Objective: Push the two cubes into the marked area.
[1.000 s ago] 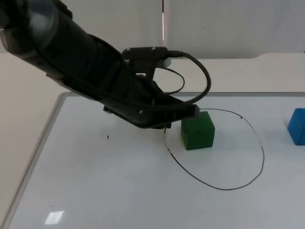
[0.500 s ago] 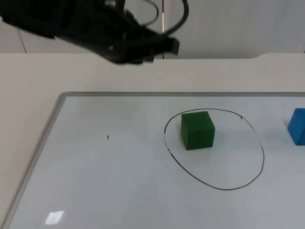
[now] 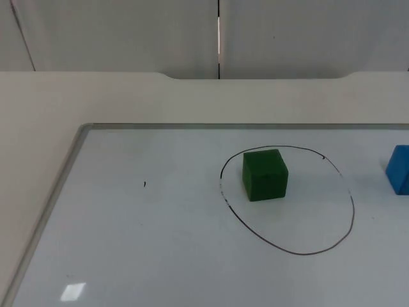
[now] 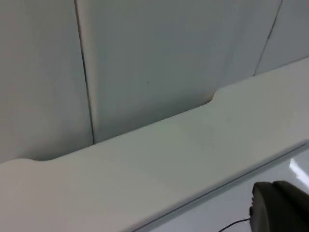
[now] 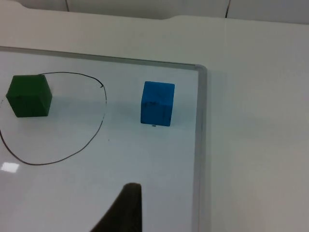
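— Jaws first: how do they stand?
— The left is shut; can't tell for the right. Of the left gripper [image 4: 280, 208] the left wrist view gives one black fingertip above the whiteboard's edge, facing the grey partition wall [image 4: 159, 58]. Of the right gripper [image 5: 123, 210] the right wrist view gives one dark fingertip over the whiteboard [image 5: 145, 169]. Neither grips anything that I can see.

— Where are the cubes?
— The green cube [image 3: 264, 174] sits inside the drawn black outline [image 3: 352, 217], near its far left part. The blue cube [image 3: 401, 169] lies outside it, well to the right, cut by the top view's edge.

— Does the right wrist view add anything?
— Yes: the blue cube [image 5: 157, 103] shows whole there, between the outline [image 5: 99, 128] and the whiteboard's right frame [image 5: 198, 145], near the far right corner. The green cube [image 5: 30, 95] shows there too, inside the line.

— Anything else?
— A small dark speck [image 3: 145, 184] on the board, left of the outline
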`<control>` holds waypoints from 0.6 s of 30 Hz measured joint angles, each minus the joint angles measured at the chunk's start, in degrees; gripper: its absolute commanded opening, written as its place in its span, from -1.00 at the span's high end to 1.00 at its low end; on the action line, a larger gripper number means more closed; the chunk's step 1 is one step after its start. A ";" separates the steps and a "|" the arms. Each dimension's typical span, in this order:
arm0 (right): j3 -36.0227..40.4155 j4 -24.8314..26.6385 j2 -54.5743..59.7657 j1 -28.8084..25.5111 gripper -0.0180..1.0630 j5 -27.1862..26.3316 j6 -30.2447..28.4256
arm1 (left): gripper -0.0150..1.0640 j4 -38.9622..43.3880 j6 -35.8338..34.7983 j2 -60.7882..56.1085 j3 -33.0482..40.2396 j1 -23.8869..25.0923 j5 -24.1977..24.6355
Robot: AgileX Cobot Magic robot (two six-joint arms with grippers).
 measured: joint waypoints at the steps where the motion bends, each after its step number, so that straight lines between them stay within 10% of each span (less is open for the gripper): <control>1: 0.00 0.00 0.00 0.00 -0.98 0.00 0.00 | 0.98 0.00 0.00 0.00 0.00 0.00 0.00; 10: 0.00 0.00 0.00 0.00 -0.98 0.00 0.00 | 0.98 2.64 -2.14 -5.62 0.62 0.00 13.97; 18: 0.00 0.00 0.00 0.00 -0.98 0.00 0.10 | 0.98 35.33 -17.85 -5.89 0.70 0.00 25.83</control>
